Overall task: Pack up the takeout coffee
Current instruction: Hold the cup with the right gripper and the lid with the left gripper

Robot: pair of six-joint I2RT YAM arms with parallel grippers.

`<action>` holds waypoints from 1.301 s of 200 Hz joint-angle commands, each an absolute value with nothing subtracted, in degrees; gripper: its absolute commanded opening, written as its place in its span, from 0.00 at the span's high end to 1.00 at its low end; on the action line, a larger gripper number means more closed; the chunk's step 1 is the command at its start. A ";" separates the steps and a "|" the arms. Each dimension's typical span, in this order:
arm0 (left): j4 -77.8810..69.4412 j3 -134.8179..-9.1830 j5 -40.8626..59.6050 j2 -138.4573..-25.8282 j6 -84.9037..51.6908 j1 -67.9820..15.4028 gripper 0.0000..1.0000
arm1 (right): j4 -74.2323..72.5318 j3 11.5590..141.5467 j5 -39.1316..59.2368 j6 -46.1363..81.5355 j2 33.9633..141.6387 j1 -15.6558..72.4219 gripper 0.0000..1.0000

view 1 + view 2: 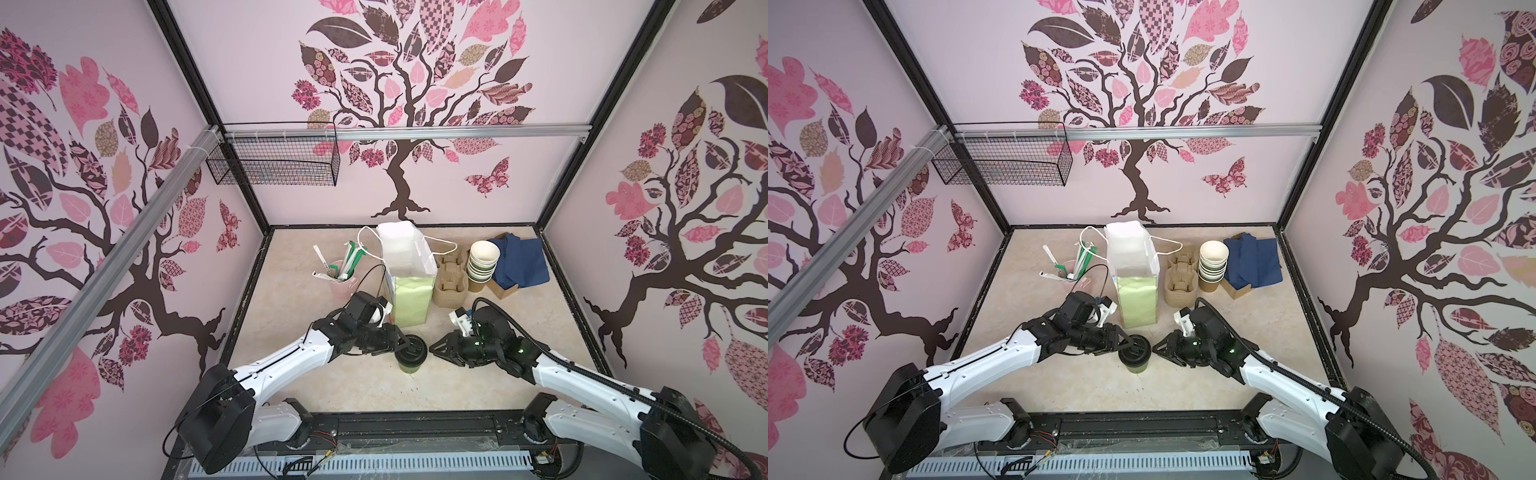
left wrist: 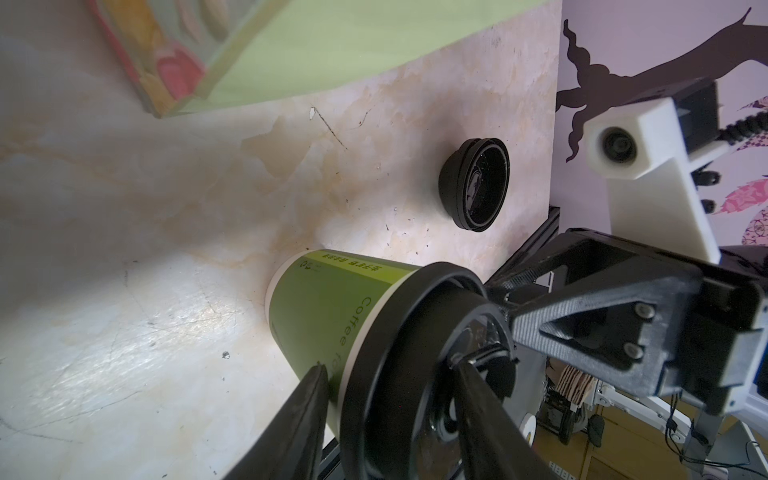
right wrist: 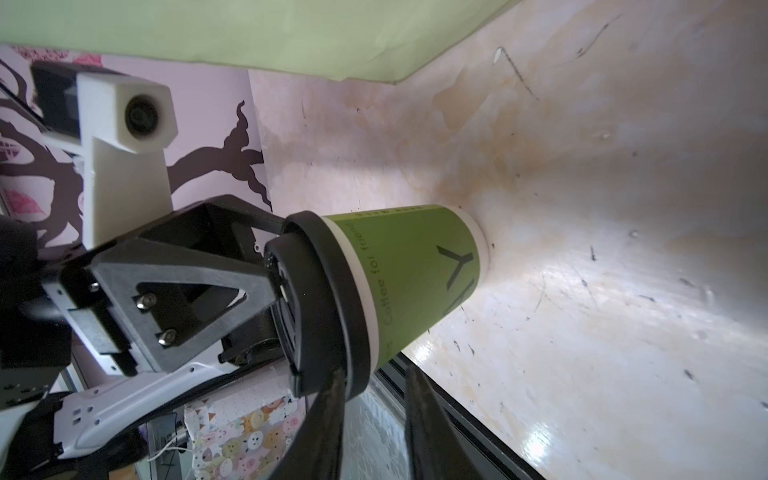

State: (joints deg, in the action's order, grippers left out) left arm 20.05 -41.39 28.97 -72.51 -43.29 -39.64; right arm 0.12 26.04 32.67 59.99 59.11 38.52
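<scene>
On the table (image 1: 332, 386), one takeout coffee (image 1: 409, 362) at the open jaws of left hand (image 1: 405, 344); right hand (image 1: 433, 345) ajar, empty.

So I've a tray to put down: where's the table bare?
Bare: the front strip between coffee and rail; the left edge beside the straw cup; the right, before the napkins, bar a lid. Crowded: the back row around the bag, and the middle, where left gripper and right gripper flank the coffee.
</scene>
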 commanded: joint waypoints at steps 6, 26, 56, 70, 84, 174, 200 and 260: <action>25.22 -40.69 25.75 -72.96 -42.68 -39.66 0.49 | -1.75 27.16 36.91 59.77 61.35 38.85 0.75; 25.38 -40.56 25.64 -72.60 -42.65 -39.70 0.49 | -3.10 27.21 37.32 59.86 62.23 38.85 0.77; 25.49 -40.29 25.57 -72.24 -42.73 -39.67 0.49 | -4.69 27.33 38.63 59.77 64.26 38.85 0.79; 25.58 -40.33 25.52 -72.16 -42.71 -39.66 0.49 | -4.88 27.25 39.03 59.64 64.73 38.88 0.80; 25.57 -40.20 25.41 -72.08 -42.78 -39.68 0.49 | -4.77 26.76 38.96 59.50 64.83 38.85 0.81; 25.22 -38.53 24.74 -72.46 -42.83 -39.64 0.50 | 4.70 22.53 34.46 54.27 69.28 38.85 0.89; 25.05 -37.76 24.52 -72.42 -42.98 -39.66 0.51 | 7.97 22.41 32.43 51.79 71.11 38.85 0.89; 25.09 -37.92 24.22 -72.51 -43.08 -39.69 0.51 | 7.65 24.35 33.31 51.77 66.75 38.85 0.83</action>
